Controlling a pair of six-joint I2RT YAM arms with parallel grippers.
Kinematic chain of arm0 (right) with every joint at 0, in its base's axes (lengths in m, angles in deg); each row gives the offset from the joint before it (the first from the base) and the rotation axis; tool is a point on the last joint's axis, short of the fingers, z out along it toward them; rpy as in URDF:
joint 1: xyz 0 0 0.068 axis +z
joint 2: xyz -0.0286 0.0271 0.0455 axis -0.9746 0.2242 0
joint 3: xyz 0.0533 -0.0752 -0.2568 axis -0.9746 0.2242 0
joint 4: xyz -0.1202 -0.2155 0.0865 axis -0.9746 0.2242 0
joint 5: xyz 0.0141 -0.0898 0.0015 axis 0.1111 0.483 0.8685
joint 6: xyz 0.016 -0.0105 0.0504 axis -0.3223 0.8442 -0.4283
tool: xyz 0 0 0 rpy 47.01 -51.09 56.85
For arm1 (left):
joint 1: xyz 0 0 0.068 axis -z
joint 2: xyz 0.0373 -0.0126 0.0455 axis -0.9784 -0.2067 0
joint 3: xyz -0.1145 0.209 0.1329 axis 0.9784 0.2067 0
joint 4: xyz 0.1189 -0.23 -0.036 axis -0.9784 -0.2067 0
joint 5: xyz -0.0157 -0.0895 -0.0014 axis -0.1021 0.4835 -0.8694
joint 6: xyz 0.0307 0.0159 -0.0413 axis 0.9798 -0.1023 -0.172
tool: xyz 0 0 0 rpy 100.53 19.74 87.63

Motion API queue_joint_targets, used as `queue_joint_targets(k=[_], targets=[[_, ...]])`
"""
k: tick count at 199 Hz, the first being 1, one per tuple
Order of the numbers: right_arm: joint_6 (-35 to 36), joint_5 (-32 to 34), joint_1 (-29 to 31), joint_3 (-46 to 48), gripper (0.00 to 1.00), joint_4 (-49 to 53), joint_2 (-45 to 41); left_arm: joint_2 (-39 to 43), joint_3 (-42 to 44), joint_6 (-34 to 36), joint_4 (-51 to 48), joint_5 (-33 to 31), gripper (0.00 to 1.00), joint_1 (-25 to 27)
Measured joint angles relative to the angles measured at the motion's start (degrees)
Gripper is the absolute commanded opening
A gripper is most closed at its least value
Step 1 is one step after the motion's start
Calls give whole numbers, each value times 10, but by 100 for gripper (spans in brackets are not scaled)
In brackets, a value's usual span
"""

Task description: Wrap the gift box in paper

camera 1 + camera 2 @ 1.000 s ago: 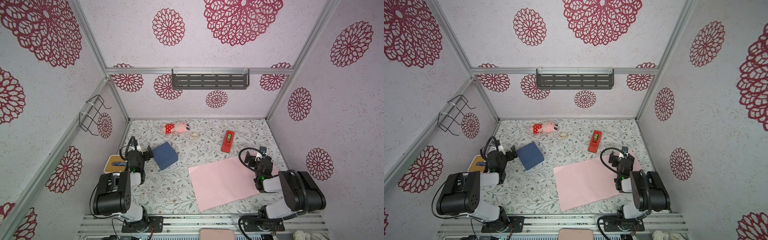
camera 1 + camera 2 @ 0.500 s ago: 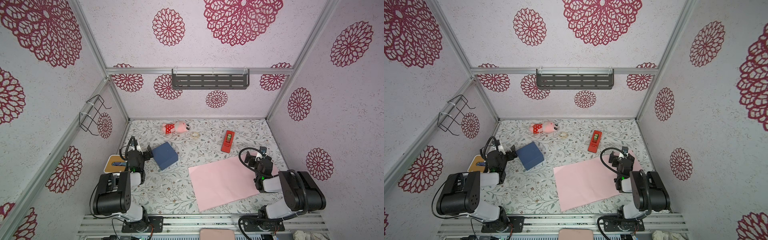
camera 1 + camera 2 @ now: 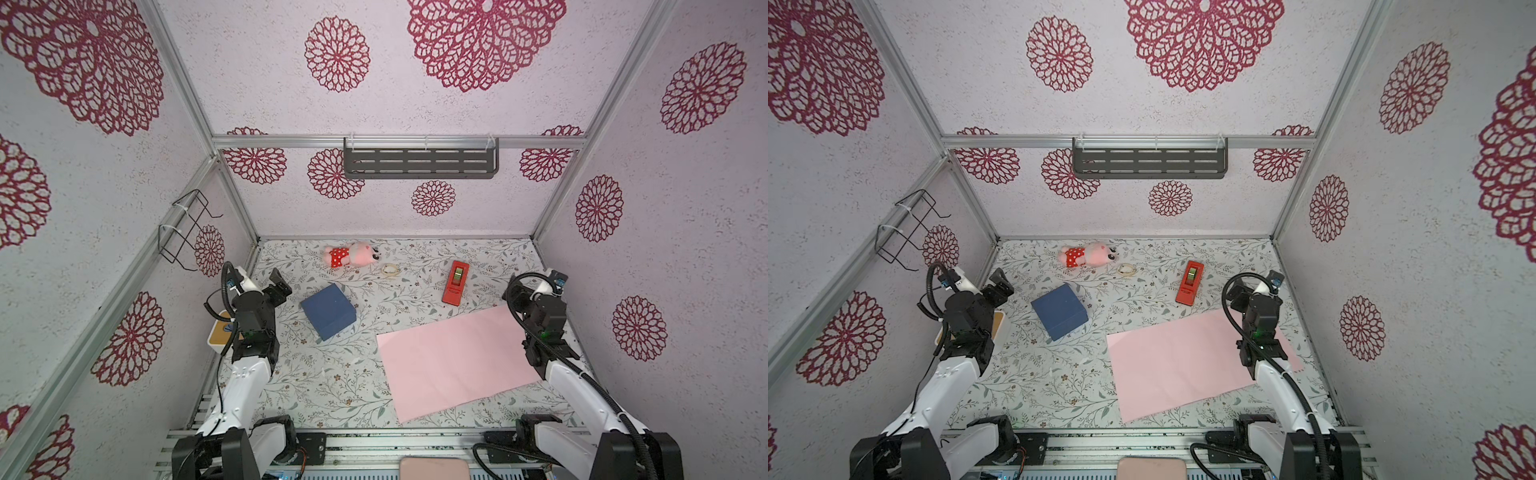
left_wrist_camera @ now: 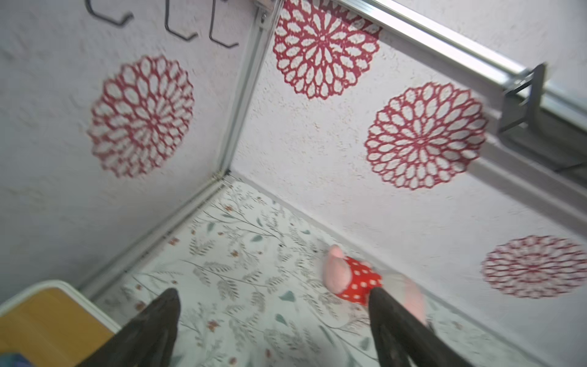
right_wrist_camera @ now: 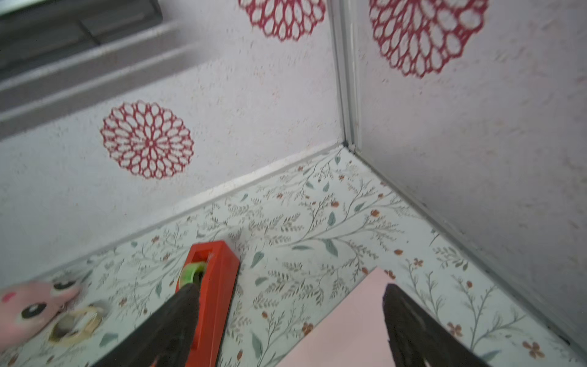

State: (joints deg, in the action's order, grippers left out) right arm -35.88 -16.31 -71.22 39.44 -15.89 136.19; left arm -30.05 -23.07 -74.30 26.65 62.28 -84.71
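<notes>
The navy-blue gift box (image 3: 328,315) (image 3: 1059,309) sits left of centre on the floral table. To its right the paper (image 3: 453,359) (image 3: 1179,361) lies flat, pale pink face up; its far corner (image 5: 355,324) shows in the right wrist view. My left gripper (image 3: 279,284) (image 3: 1000,284) (image 4: 273,294) hangs open and empty just left of the box, apart from it. Over the paper's far right corner my right gripper (image 3: 512,292) (image 3: 1235,293) (image 5: 289,287) is open, with nothing between its fingers.
A red tape dispenser (image 3: 456,282) (image 5: 216,286) lies beyond the paper. A pink plush toy (image 3: 353,254) (image 4: 349,276) and a small tape ring (image 3: 390,269) rest near the back wall. A white box with a wooden top (image 3: 218,332) (image 4: 47,317) stands under the left arm.
Both arms have unfolded and risen from their low folded pose. The left gripper has drawn slightly back from the box. Box and paper have not moved.
</notes>
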Motion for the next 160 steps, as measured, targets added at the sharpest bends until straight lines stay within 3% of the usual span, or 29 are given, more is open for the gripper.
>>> queue_joint_targets(k=[11, 39, 53, 86, 105, 133, 160], targets=[[-10, -13, 42, -20, 91, 53, 19, 9, 0, -30, -34, 20, 90, 35], [-12, -95, 130, -69, 91, 189, 86, 25, -5, -68, -119, 58, 91, 209], [-12, -129, 144, -83, 91, 243, 105, 20, -16, -72, -153, 80, 90, 282], [-5, -157, 151, -90, 92, 345, 102, -28, -47, -68, -212, 95, 88, 395], [-2, -163, 135, -79, 88, 367, 96, -74, -51, -64, -222, 101, 78, 442], [-3, -181, 99, -49, 83, 372, 96, -171, -70, -50, -242, 107, 77, 481], [-3, -195, 100, -39, 80, 374, 100, -233, -85, -31, -245, 89, 77, 486]])
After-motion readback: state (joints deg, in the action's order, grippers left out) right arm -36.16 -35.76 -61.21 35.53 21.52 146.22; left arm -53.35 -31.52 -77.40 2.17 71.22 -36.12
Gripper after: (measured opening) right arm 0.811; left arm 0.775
